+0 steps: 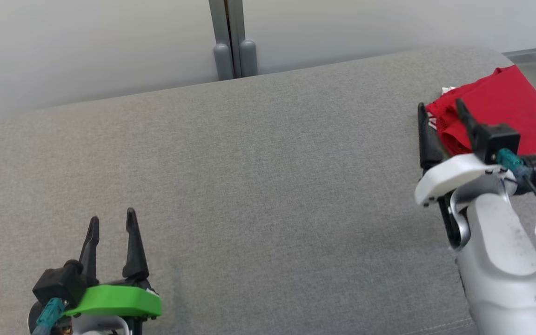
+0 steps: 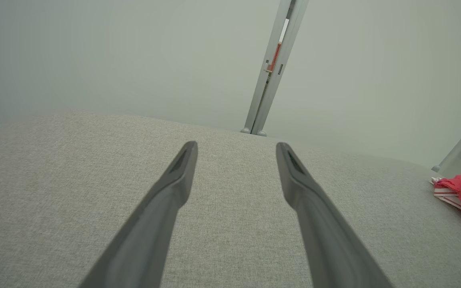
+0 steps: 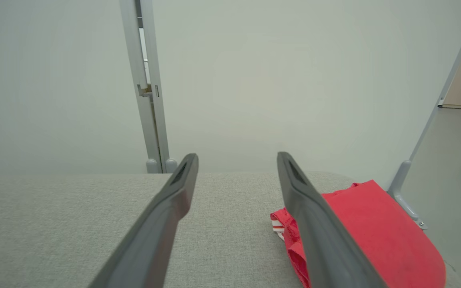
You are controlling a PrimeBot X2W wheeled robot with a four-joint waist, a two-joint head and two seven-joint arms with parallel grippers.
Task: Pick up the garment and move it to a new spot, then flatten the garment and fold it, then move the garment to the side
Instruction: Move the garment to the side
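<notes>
The right gripper (image 1: 439,104) is spread wide, empty, at the folded-looking garment (image 1: 505,107). Best it lifts straight off, no snagging. The left gripper (image 1: 112,215) is wide too.

head camera: set high at the near side, facing forward and down across the grey tabletop (image 1: 268,186) to the far wall. left wrist camera: low and close over the tabletop's left part, facing far along the left gripper (image 2: 236,150). right wrist camera: equally low, near the right end, facing far along the right gripper (image 3: 237,158). all three views share the grey post (image 1: 233,42) at the far wall and the red garment (image 1: 500,111).
</notes>
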